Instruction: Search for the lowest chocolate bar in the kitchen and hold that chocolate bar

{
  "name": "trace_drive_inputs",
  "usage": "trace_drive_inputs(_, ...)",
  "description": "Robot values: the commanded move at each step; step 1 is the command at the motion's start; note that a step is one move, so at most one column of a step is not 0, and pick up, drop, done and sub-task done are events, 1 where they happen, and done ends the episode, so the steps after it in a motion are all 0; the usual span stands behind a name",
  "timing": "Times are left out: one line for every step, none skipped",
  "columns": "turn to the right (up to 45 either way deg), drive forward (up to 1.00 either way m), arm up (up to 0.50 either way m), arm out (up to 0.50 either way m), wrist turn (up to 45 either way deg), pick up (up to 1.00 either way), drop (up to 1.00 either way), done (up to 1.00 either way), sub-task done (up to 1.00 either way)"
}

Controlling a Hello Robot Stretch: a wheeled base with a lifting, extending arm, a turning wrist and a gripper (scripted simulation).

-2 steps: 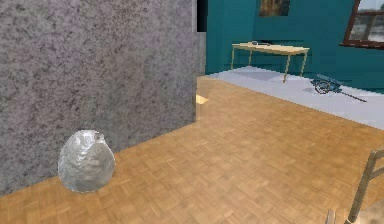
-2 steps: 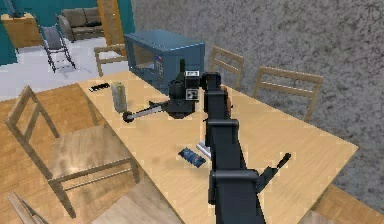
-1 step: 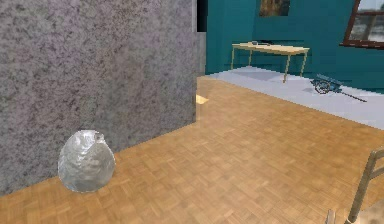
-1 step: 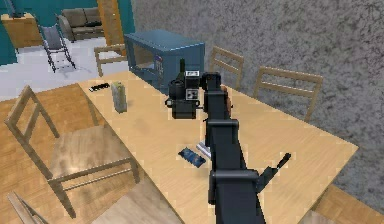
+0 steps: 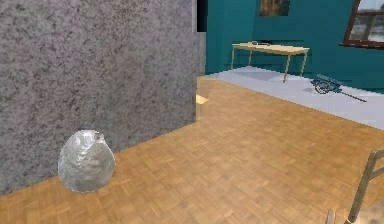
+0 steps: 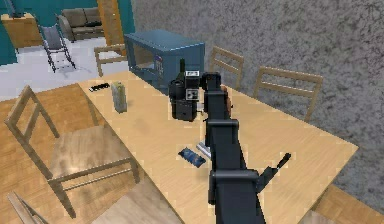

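A long wooden table (image 6: 150, 125) runs across the arm side view. My arm rises over it from the bottom edge. The gripper (image 6: 181, 102) is a dark body above the tabletop, just in front of a blue box-like appliance (image 6: 160, 58). I cannot make out its far end, so I cannot tell whether it holds anything. A small flat dark thing with a pale end (image 6: 192, 155) lies on the table just left of the arm; it may be a chocolate bar. A grey-green cup (image 6: 119, 97) stands further left.
Wooden chairs (image 6: 60, 150) (image 6: 285, 85) ring the table. A small dark item (image 6: 98, 87) and a dark utensil (image 6: 278, 165) lie on it. Ahead, a grey speckled wall (image 5: 90, 70) and a shiny grey bag (image 5: 85, 160) stand on wood floor; a far table (image 5: 270, 50) stands by teal walls.
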Motion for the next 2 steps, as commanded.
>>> trace_drive_inputs(0.0,0.0,-0.3,0.0,0.0,0.0,0.0,0.0,0.0)
trace_drive_inputs(0.0,0.0,0.0,0.0,0.0,1.0,0.0,0.0,0.0)
